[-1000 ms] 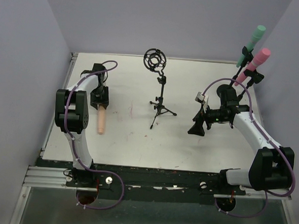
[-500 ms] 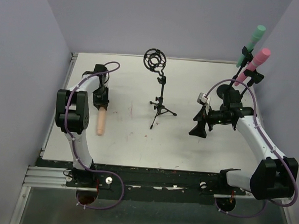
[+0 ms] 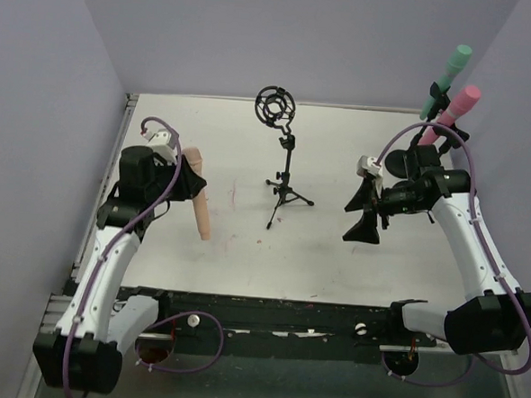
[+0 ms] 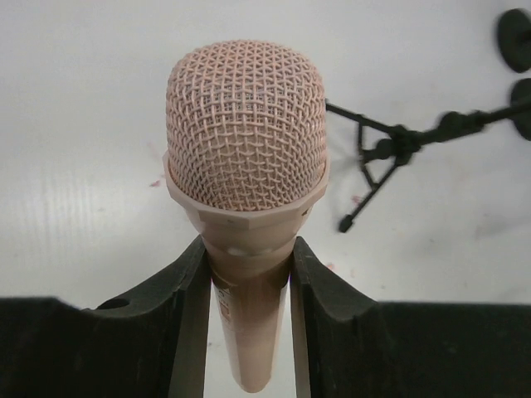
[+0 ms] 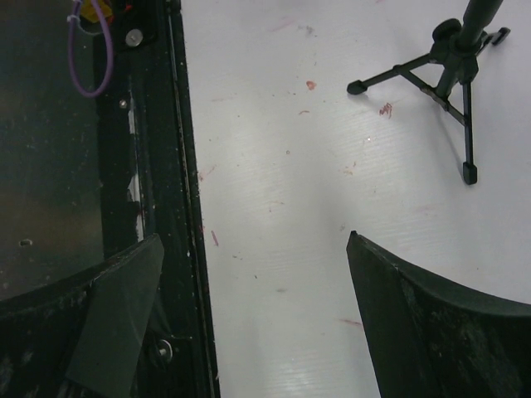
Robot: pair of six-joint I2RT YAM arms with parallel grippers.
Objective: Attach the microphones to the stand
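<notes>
My left gripper is shut on the pale peach microphone just below its head and holds it off the table, left of the small tripod stand with its empty black ring mount. In the left wrist view the mesh head fills the middle between my fingers, with the tripod beyond at right. The mint green microphone and the pink microphone sit clipped on a stand at the back right. My right gripper is open and empty over the table, right of the tripod.
The white table is walled by lilac panels at the back and both sides. A black rail runs along the near edge. Purple cables loop off both arms.
My left gripper has lifted the peach microphone off the table and swung it right and nearer, with the arm drawn back. My right gripper has shifted slightly and stays open.
</notes>
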